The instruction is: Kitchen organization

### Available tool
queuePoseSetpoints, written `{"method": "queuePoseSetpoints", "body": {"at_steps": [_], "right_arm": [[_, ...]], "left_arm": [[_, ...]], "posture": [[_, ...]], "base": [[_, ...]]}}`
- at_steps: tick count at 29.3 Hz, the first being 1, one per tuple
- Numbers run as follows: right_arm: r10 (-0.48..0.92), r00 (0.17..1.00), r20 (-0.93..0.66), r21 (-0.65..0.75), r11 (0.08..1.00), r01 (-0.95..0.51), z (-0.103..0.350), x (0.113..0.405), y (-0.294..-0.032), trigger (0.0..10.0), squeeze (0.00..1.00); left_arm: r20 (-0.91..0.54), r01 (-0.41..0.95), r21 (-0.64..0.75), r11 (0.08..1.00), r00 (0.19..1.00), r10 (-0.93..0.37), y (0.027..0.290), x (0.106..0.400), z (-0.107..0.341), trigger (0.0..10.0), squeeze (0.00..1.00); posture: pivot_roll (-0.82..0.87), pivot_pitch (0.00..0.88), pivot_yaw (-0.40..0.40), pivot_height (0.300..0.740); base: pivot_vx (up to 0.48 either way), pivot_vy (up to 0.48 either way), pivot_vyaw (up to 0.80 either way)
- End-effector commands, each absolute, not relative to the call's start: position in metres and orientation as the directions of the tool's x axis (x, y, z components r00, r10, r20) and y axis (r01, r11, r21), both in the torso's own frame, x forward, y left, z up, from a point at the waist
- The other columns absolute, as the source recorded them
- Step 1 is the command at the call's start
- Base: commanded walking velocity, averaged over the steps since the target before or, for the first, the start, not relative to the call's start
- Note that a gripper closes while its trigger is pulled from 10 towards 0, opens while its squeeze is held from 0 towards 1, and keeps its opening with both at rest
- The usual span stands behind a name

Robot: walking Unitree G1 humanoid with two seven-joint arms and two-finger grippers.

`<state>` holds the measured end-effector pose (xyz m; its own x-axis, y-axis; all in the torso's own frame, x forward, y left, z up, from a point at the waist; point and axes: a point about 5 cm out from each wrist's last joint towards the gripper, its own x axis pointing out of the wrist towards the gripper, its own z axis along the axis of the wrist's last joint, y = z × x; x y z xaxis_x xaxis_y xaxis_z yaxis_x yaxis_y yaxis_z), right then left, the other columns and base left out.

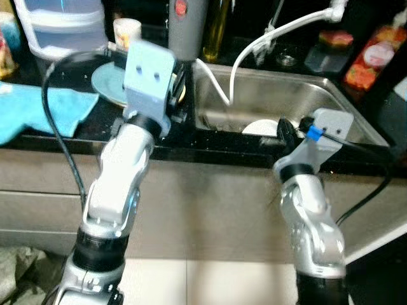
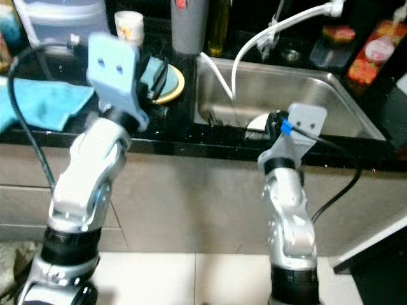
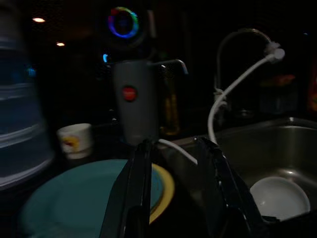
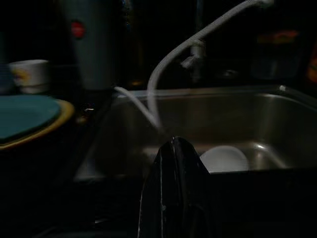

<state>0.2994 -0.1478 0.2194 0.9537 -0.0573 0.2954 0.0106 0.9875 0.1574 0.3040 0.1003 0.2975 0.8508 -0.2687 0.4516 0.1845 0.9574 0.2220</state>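
Note:
A teal plate (image 3: 74,198) lies on a yellow plate (image 3: 166,191) on the black counter, just left of the steel sink (image 1: 299,95). My left gripper (image 3: 174,145) hovers open over the right edge of these plates, with nothing between its fingers. A white bowl (image 4: 224,158) sits upside down on the sink floor. My right gripper (image 4: 173,144) is shut and empty at the sink's front rim, just short of the bowl (image 1: 261,127).
Behind the plates stand a grey flask with a red button (image 1: 186,25), a white mug (image 1: 127,30) and a clear plastic container (image 1: 60,22). A blue cloth (image 1: 44,108) covers the counter's left. A white hose (image 1: 267,38) hangs from the tap into the sink.

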Motion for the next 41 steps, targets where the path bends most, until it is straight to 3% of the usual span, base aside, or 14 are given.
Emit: {"method": "queuePoseSetpoints", "body": {"at_steps": [1, 32, 41], "right_arm": [[-0.065, 0.952, 0.301, 0.151, 0.988, 0.02, 0.22, 0.3, -0.15, 10.0, 0.0], [-0.074, 0.951, 0.301, 0.155, 0.987, 0.028, 0.22, 0.299, -0.15, 10.0, 0.0], [-0.072, 0.957, 0.283, 0.154, 0.988, 0.029, 0.214, 0.299, -0.149, 10.0, 0.0]], "left_arm": [[0.452, 0.185, 0.226, 0.956, 0.85, -0.271, 0.099, 0.303, 0.299, 10.0, 0.0], [0.367, 0.185, 0.197, 0.963, 0.897, -0.248, 0.101, 0.311, 0.292, 10.0, 0.0], [0.228, 0.212, 0.246, 0.946, 0.936, -0.269, 0.098, 0.31, 0.261, 10.0, 0.0]], "posture": [[0.24, 0.01, -0.087, 0.74], [0.24, 0.014, -0.081, 0.74], [0.24, 0.025, -0.084, 0.74]], "base": [[-0.266, 0.0, 0.0], [0.0, 0.0, 0.0], [0.0, 0.0, 0.0]]}}
